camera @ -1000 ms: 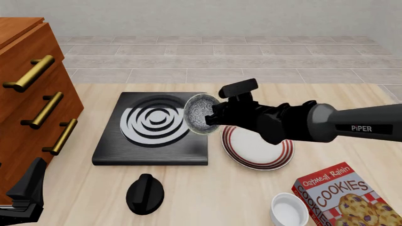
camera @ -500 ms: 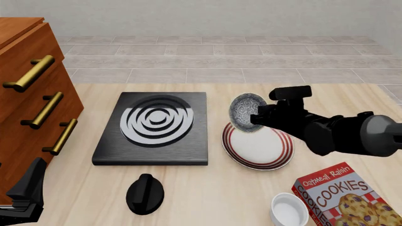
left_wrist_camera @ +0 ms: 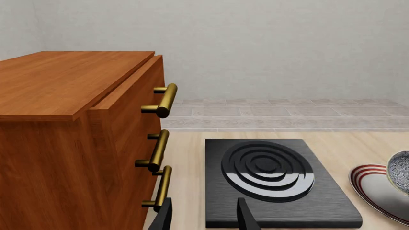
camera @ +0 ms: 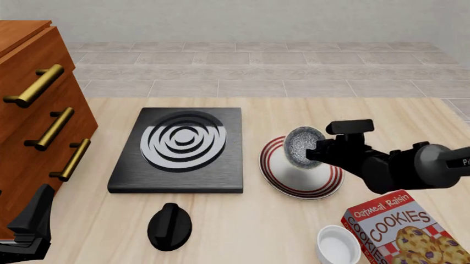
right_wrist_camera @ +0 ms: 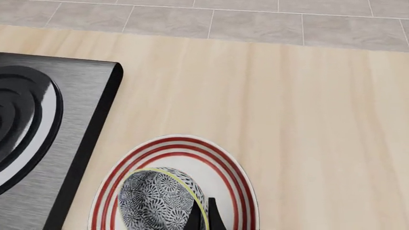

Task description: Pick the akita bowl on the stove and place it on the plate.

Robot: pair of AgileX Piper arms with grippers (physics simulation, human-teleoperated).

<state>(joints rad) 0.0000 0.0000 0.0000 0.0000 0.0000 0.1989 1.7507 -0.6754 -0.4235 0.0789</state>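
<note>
The akita bowl (camera: 302, 147) is tilted on its side over the plate (camera: 323, 184), its speckled inside facing the stove. My right gripper (camera: 317, 154) is shut on the bowl's rim. In the right wrist view the bowl (right_wrist_camera: 158, 200) hangs inside the red rings of the plate (right_wrist_camera: 238, 178), pinched by the fingertips (right_wrist_camera: 193, 220); I cannot tell whether it touches the plate. The stove (camera: 178, 175) lies bare to the plate's left. My left gripper (camera: 29, 231) rests open at the near left, and its fingers (left_wrist_camera: 246, 218) straddle the stove's left edge in its wrist view.
A wooden drawer cabinet (camera: 37, 126) with brass handles stands along the left edge. A black knob (camera: 169, 225) lies in front of the stove. A cookies box (camera: 411, 231) and a white cup-like bowl (camera: 338, 245) sit at the near right.
My right gripper carried the bowl rightward from the stove's right edge to over the plate and lowered it. The left arm has not moved.
</note>
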